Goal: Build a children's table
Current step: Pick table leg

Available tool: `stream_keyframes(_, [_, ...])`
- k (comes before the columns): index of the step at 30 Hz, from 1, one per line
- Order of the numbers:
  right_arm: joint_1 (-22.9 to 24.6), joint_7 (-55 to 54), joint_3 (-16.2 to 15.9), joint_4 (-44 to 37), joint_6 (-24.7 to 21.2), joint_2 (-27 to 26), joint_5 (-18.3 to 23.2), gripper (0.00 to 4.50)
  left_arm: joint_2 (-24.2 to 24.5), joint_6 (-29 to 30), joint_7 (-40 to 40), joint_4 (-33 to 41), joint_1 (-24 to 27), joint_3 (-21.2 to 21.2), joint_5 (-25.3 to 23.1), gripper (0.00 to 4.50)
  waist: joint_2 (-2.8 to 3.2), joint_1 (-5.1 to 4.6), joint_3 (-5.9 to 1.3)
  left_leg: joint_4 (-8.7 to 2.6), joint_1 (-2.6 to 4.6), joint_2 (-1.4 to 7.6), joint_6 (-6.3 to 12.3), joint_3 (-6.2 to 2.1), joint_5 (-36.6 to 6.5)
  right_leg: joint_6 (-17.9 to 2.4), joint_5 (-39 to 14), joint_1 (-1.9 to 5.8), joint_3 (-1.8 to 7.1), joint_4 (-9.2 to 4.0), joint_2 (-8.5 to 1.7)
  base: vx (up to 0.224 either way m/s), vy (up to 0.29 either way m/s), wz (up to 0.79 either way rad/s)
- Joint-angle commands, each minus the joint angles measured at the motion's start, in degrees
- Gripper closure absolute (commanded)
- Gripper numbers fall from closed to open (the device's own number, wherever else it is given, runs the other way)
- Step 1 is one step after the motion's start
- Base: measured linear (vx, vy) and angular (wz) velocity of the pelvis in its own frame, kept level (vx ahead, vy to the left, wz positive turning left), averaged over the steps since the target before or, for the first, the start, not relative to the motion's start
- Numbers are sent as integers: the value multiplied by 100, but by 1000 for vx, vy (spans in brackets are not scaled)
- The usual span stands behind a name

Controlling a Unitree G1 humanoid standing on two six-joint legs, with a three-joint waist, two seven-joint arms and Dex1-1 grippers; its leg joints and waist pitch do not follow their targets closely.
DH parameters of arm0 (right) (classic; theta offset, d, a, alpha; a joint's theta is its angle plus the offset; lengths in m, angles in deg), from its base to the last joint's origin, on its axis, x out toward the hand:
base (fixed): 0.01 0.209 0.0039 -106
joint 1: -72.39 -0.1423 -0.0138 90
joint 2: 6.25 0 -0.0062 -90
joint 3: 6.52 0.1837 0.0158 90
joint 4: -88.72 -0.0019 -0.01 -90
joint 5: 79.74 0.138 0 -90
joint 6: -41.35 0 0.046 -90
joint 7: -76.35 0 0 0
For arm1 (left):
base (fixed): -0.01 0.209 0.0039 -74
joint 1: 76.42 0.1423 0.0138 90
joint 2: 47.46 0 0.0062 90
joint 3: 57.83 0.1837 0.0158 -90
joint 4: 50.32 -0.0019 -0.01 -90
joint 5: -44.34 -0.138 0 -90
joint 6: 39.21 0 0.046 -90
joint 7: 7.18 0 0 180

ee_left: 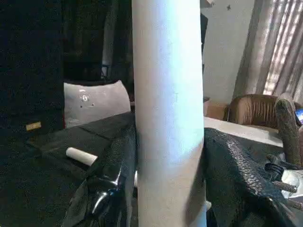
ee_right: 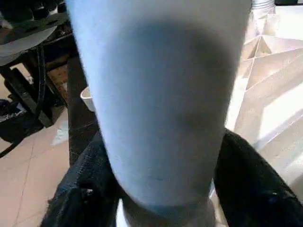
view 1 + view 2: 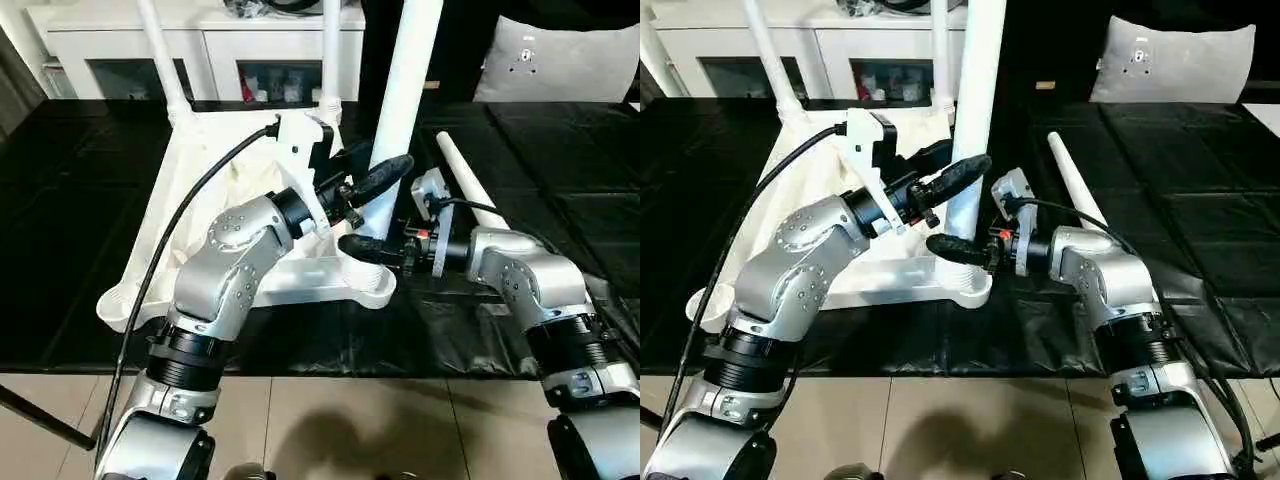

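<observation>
The white table top point(image 3: 200, 160) lies upside down on the black-covered bench, ribs up. Two legs point(image 3: 160, 50) point(image 3: 331, 50) stand in its far corner sockets. A third leg point(image 3: 410, 70) stands upright in the near right socket point(image 3: 372, 285). My left gripper point(image 3: 385, 185) is shut on this leg a little above the socket, and its fingers point(image 1: 113, 189) press both sides of the tube. Lower down, just above the socket, my right gripper point(image 3: 372, 240) has its fingers point(image 2: 255, 184) hugging the same leg point(image 2: 161, 94). A loose leg point(image 3: 465, 180) lies on the bench to the right.
A white cabinet point(image 3: 120, 50) with glass doors stands behind the bench. A grey pillow point(image 3: 560, 60) leans at the back right. The near left corner socket point(image 3: 112, 305) sits close to the bench's front edge. A black cable point(image 3: 170, 240) runs along my left arm.
</observation>
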Motion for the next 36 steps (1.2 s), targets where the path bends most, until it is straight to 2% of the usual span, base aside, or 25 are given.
stream_keyframes(1, [-117,12,-56,10,-33,-15,-44,210,-4,-7,35,136,-17,29,-36,270,-128,9,-455,-345,-16,100,351,2,-480,-835,-1430,409,291,-404,-291,0,0,0])
stream_keyframes(6, [-132,32,-46,58,-18,-45,-64,250,4,107,158,257,40,130,1,270,-129,10,-464,-339,-19,100,363,2,-446,-871,-1341,412,296,-389,-293,0,0,0])
stream_keyframes(16, [-57,-138,50,45,-79,-143,-6,255,-30,594,310,604,157,182,380,270,-117,4,-450,-345,-5,99,324,5,-530,-855,-1489,402,296,-409,-289,0,0,0])
stream_keyframes(21, [7,-177,103,-31,-100,-191,21,255,-198,871,385,853,232,59,876,270,-122,3,-456,-342,-16,104,321,5,-489,-898,-1376,415,298,-386,-295,0,0,0])
stream_keyframes(22, [17,-190,98,-26,-106,-198,10,255,-233,983,423,947,258,47,1008,215,-123,3,-457,-341,-16,105,329,4,-471,-906,-1346,412,301,-376,-290,0,0,0])
stream_keyframes(23, [39,-240,103,-3,-54,-224,-17,255,-276,1161,488,1115,317,65,1207,215,-115,6,-456,-342,-18,103,333,2,-468,-914,-1339,411,301,-379,-289,0,0,0])
stream_keyframes(26, [67,-302,131,3,-1,-255,-28,255,-267,1283,532,1261,379,158,1263,194,-117,10,-453,-339,-18,102,348,7,-520,-959,-1353,405,298,-390,-286,0,0,0])
stream_keyframes(28, [104,-374,182,-29,58,-287,-23,255,-290,1298,514,1332,411,160,1253,159,-107,-6,-437,-351,-13,102,337,3,-613,-843,-1580,404,292,-421,-285,0,0,0])
stream_keyframes(30, [159,-495,269,-91,104,-326,-3,255,-291,1309,505,1382,443,145,1247,155,-123,-9,-431,-356,-11,99,308,3,-628,-772,-1690,404,292,-438,-284,0,0,0])
stream_keyframes(32, [253,-611,381,-217,210,-393,46,255,-258,1273,454,1423,487,149,1128,136,-102,-7,-430,-364,-10,109,283,-2,-581,-748,-1642,395,300,-433,-282,0,0,0])
stream_keyframes(34, [308,-695,448,-321,161,-425,99,255,-271,1254,334,1418,507,98,1106,117,-103,-5,-444,-368,-1,113,256,-10,-519,-790,-1534,405,304,-413,-284,0,0,0])
stream_keyframes(36, [393,-1006,494,-365,222,-390,-44,256,-267,1149,20,1303,485,-61,933,114,-91,3,-447,-356,15,112,234,6,-511,-869,-1429,383,313,-406,-272,0,0,0])
